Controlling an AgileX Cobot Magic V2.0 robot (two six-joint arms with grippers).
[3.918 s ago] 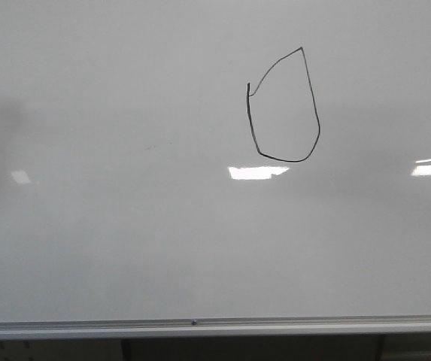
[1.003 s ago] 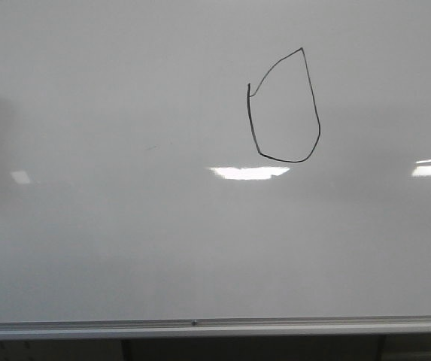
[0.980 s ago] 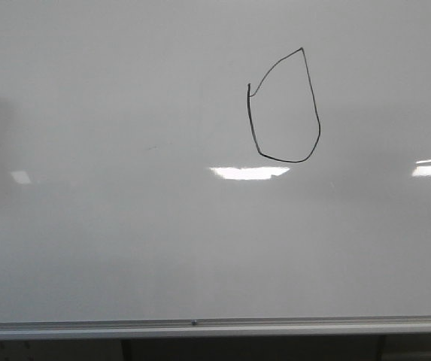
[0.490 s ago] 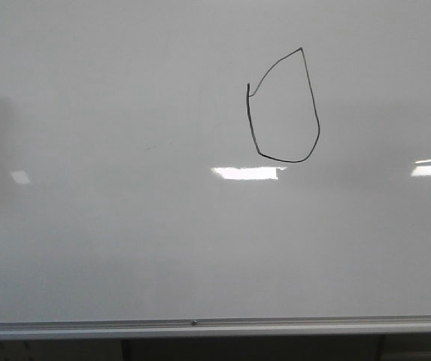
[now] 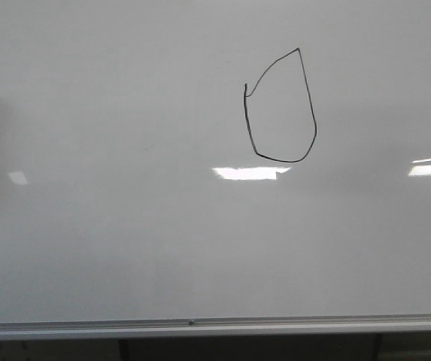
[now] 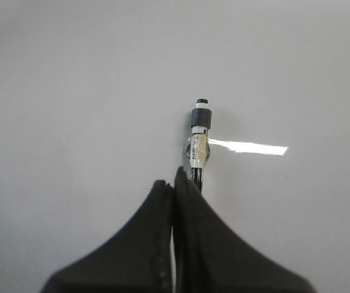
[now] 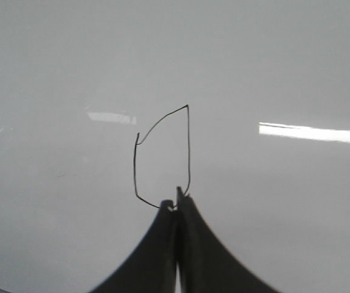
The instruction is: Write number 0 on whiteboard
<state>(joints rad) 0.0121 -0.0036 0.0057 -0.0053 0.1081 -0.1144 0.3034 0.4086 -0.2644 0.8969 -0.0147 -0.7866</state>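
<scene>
A closed 0 [image 5: 281,105] is drawn on the whiteboard [image 5: 125,248]. A marker [image 6: 200,137] is pinched by the left gripper [image 6: 173,189]. The right gripper [image 7: 176,210] is pressed together, nothing held.

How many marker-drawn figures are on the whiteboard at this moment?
1. The number 0 sits in the upper right-centre of the whiteboard in the front view, a closed lopsided loop. The bright patches below it are light reflections, not marks. Board beyond the frame edges is unseen.
</scene>
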